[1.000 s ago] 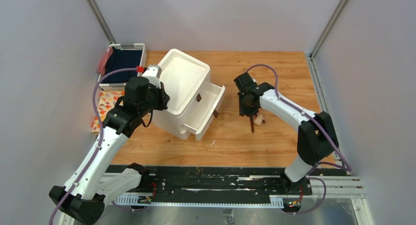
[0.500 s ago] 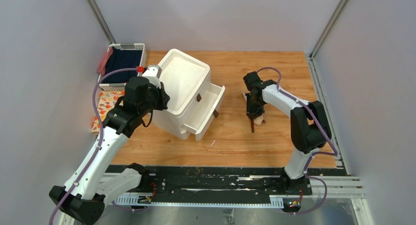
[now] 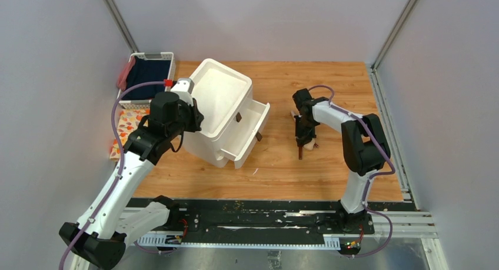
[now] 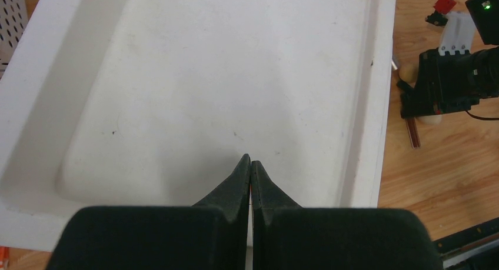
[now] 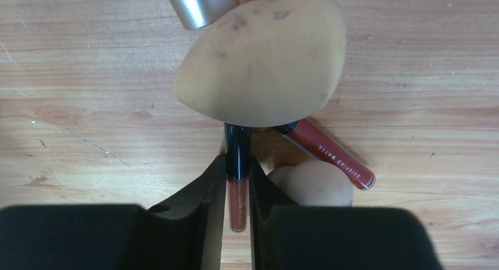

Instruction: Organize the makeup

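- Right gripper [image 5: 238,167] is down at the wooden table [image 5: 88,76], black wedge-shaped fingers [image 5: 194,193] pointing to 12 o'clock in its wrist view.
- Its jaws are drawn narrow, one against each side of a slim tube [image 5: 237,202]: glossy black cap, clear body with reddish-brown fill. So it has the tube pinched, and the tube lies flat on the wood.
- At 12 o'clock from the fingertips sits a sponge [image 5: 265,61], big, beige, egg-shaped and matte, with a few brown smudges. It covers the tube's far end.
- A brushed silver cylinder [image 5: 199,4] pokes in at 11 o'clock, touching the sponge's top.
- At 2 o'clock lies a second tube [image 5: 329,153], same red-brown, white lettering along it, angled across the grain with one end under the sponge.
- At 3 o'clock, just beside the right finger, is a small sponge [image 5: 315,185], smooth, beige and rounded, with a little bump on its side.
- From the top camera, this whole makeup cluster sits at 3 o'clock from the box [image 3: 220,105], well apart from it.
- The box is white and blocky, with a shallow recessed tray on top; one drawer [image 3: 254,120] stands pulled out, and a brown knob [image 3: 239,117] shows.
- Left gripper [image 4: 250,164] is shut tight, tips pressed together with nothing between them, hanging over the box's tray.
- A white perforated basket [image 3: 147,56] of dark blue cloth is at 10 o'clock from the box.
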Robot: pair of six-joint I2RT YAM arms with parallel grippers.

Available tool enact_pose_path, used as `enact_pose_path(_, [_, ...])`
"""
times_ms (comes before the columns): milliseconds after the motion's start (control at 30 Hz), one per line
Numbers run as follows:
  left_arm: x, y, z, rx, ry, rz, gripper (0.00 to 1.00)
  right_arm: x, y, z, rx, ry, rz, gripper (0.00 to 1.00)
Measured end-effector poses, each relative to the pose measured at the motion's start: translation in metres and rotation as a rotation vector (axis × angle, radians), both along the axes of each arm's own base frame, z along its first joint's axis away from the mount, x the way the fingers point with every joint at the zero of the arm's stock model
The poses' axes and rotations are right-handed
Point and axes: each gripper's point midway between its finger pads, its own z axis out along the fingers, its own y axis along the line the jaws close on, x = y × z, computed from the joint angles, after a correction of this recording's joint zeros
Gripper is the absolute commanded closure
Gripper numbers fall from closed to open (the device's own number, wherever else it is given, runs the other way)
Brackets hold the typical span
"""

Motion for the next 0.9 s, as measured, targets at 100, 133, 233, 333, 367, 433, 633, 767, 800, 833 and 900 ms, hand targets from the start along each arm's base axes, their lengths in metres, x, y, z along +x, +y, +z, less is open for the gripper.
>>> enact_pose_path(100, [0.000,0.000,0.000,0.000,0.000,0.000,1.00,0.000,0.001,0.000,0.012,0.005,0.004,1.00])
enact_pose_path(133, [0.000,0.000,0.000,0.000,0.000,0.000,1.00,0.000,0.001,0.000,0.018,0.006,0.005,1.00])
enact_pose_path(233, [0.001,0.000,-0.001,0.001,0.001,0.000,1.00,-0.001,0.003,0.001,0.032,0.001,0.007,1.00])
enact_pose_path(333, [0.002,-0.001,-0.001,0.000,0.001,0.000,1.00,-0.005,0.004,0.003,0.051,-0.018,0.007,1.00])
enact_pose_path(367, [0.002,-0.001,-0.001,0.001,0.001,0.000,1.00,-0.008,0.004,0.005,0.058,-0.020,0.006,1.00])
enact_pose_path(433, [0.002,-0.001,-0.001,0.000,0.001,0.000,1.00,-0.013,0.006,0.014,0.087,-0.035,0.005,1.00])
enact_pose_path(633, [0.002,-0.003,-0.001,-0.010,0.006,-0.001,1.00,-0.010,0.039,0.115,0.305,-0.287,0.048,1.00])
enact_pose_path(767, [0.003,-0.004,-0.001,-0.017,0.009,-0.003,1.00,-0.008,0.073,0.178,0.492,-0.418,0.106,1.00])
enact_pose_path(800, [0.003,-0.004,-0.001,-0.018,0.009,-0.003,1.00,-0.008,0.081,0.187,0.529,-0.435,0.120,1.00])
enact_pose_path(833, [0.003,-0.004,-0.001,-0.018,0.009,-0.003,1.00,-0.009,0.091,0.195,0.571,-0.442,0.134,1.00])
enact_pose_path(900, [0.003,-0.004,-0.001,-0.018,0.009,-0.003,1.00,-0.013,0.109,0.201,0.636,-0.433,0.159,1.00])
